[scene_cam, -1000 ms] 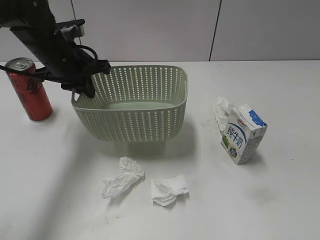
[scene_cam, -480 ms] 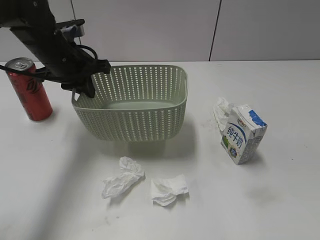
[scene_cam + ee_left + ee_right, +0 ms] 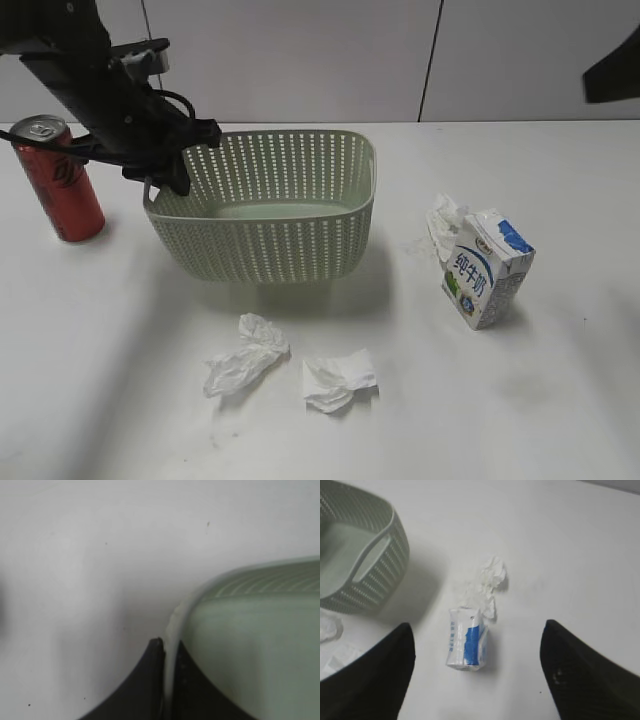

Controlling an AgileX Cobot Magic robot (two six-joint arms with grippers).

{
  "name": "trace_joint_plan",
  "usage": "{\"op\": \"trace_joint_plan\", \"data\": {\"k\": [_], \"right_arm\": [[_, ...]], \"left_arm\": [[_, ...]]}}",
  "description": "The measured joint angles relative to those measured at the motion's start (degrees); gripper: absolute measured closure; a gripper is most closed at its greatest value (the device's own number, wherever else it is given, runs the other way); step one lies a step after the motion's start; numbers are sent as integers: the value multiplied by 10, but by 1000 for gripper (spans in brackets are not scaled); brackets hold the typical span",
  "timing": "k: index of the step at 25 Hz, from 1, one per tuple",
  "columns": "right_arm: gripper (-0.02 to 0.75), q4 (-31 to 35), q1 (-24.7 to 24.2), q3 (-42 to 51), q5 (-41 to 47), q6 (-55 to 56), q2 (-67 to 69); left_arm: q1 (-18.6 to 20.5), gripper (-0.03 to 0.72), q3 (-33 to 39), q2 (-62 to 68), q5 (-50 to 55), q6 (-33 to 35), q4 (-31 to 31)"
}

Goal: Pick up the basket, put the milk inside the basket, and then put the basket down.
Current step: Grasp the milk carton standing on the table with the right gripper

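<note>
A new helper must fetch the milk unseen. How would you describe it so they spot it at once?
Start at the pale green basket in the middle of the white table, then look to its right. The milk stands there alone: a small white carton with blue lettering and a blue top corner, beside a crumpled tissue.

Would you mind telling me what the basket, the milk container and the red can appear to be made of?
The basket looks like moulded plastic, matt pale green, judging by its uniform perforated lattice walls and smooth rounded rim. The milk seems to be a coated paperboard carton: folded edges, printed faces, a dented top. The red can appears to be metal, probably aluminium, given its silvery top and glossy sides.
</note>
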Motion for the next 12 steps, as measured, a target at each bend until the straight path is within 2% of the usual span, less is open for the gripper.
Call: {"op": "trace_joint_plan", "data": {"k": [5, 8, 12], "right_arm": [[144, -98, 73, -6, 15, 92, 94], [142, -110, 82, -6, 16, 109, 146], [90, -112, 82, -7, 15, 113, 209]], "left_arm": [[0, 688, 0, 0, 7, 0, -10], [0, 688, 0, 0, 11, -1, -13], [0, 688, 0, 0, 15, -1, -18]]}}
